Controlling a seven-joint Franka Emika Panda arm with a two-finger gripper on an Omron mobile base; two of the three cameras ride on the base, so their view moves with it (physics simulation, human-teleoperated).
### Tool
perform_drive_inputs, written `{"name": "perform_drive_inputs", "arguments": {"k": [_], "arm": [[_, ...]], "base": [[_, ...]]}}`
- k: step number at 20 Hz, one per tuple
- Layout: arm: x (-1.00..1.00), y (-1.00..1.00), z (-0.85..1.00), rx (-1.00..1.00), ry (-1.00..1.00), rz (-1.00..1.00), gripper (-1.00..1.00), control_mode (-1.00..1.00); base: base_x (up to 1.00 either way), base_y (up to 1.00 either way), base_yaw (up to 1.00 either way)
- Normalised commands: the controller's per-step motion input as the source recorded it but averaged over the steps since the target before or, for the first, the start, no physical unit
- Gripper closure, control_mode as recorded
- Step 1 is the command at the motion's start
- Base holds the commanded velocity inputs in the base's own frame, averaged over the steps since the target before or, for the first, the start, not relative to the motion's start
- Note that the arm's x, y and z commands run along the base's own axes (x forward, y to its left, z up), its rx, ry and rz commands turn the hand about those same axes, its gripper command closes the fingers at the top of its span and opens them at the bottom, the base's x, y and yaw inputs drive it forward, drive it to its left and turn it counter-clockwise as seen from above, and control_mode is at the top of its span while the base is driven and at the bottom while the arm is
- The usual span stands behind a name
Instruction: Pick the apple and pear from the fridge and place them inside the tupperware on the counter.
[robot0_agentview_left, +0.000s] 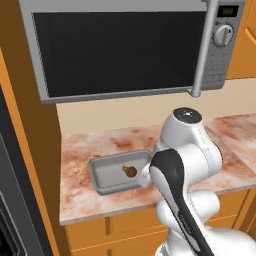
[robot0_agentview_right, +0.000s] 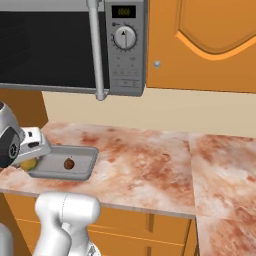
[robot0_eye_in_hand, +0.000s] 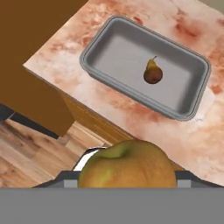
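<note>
The grey tupperware (robot0_agentview_left: 96, 176) (robot0_agentview_right: 84, 173) (robot0_eye_in_hand: 94, 47) lies on the pinkish marbled counter (robot0_agentview_left: 82, 200) (robot0_agentview_right: 150, 165) (robot0_eye_in_hand: 57, 48) near its front edge. Inside it rests the small brown and yellow pear (robot0_agentview_left: 131, 171) (robot0_agentview_right: 69, 163) (robot0_eye_in_hand: 152, 74). My gripper (robot0_agentview_right: 29, 159) is shut on the yellow-orange apple (robot0_agentview_right: 26, 165) (robot0_eye_in_hand: 127, 164), which bulges between the fingers at the bottom of the hand view. The hand hovers above the counter's front edge, just short of the tupperware's near rim. In the left base view my arm hides the tray's right end.
A large microwave (robot0_agentview_left: 120, 45) (robot0_agentview_right: 50, 45) hangs above the counter's back. An orange cabinet door (robot0_agentview_right: 210, 45) stands to its right. Orange drawers (robot0_agentview_left: 100, 230) sit below the worktop. The dark fridge edge (robot0_agentview_left: 7, 200) is at far left. Wooden floor (robot0_eye_in_hand: 26, 148) lies below.
</note>
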Motion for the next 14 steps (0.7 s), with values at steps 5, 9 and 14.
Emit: {"name": "perform_drive_inputs", "arguments": {"k": [5, 9, 14], "arm": [[0.52, 0.32, -0.47, -0.21, 0.07, 0.02, 1.0, -1.0], [0.46, 0.29, -0.5, -0.27, 0.06, 0.0, 1.0, -1.0], [0.46, 0.23, -0.43, -0.15, 0.01, 0.0, 1.0, -1.0]], "base": [[0.0, 0.0, 0.0], [0.0, 0.0, 0.0], [0.0, 0.0, 0.0]]}}
